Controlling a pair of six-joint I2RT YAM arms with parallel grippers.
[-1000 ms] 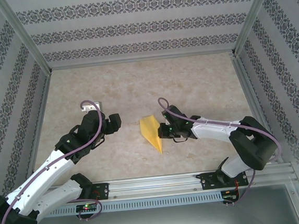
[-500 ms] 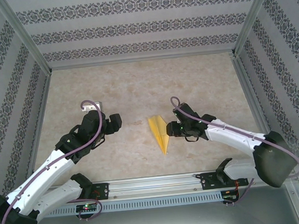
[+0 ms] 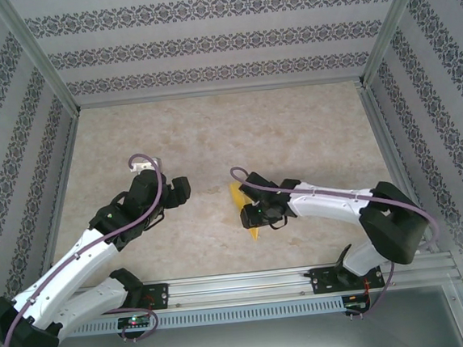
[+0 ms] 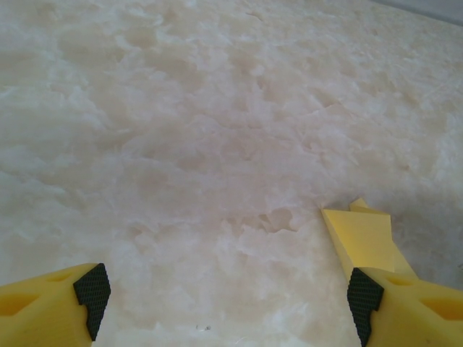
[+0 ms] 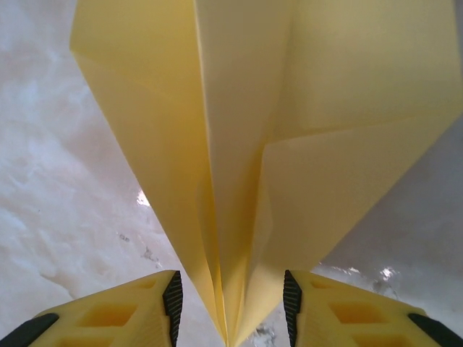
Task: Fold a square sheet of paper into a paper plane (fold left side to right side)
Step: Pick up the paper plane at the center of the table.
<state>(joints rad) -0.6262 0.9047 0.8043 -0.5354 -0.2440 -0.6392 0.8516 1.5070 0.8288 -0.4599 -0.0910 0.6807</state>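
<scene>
Lying on the marbled table (image 3: 292,127), the paper plane (image 3: 237,195) is located near the middle of the surface, between the two arms, with its pointed nose directed towards the near edge. Only its wide rear corner and the nose tip are seen from the top view, as the middle is covered by the right gripper (image 3: 257,212).

In the right wrist view, the folded centre crease of the plane (image 5: 239,144) is seen standing between the two fingers (image 5: 172,303). A gap is visible on each side, so the jaws are set apart around the paper and not clamped on it.

Half a second earlier, the plane was fully exposed just left of the right gripper. That gripper has since been moved leftwards over it.

The left gripper (image 3: 180,190) is held well apart from the plane, at almost the same position as before. Its jaws are spread wide with nothing between them (image 4: 228,296), and the rear corner of the plane (image 4: 362,238) is seen beyond its right finger.
</scene>
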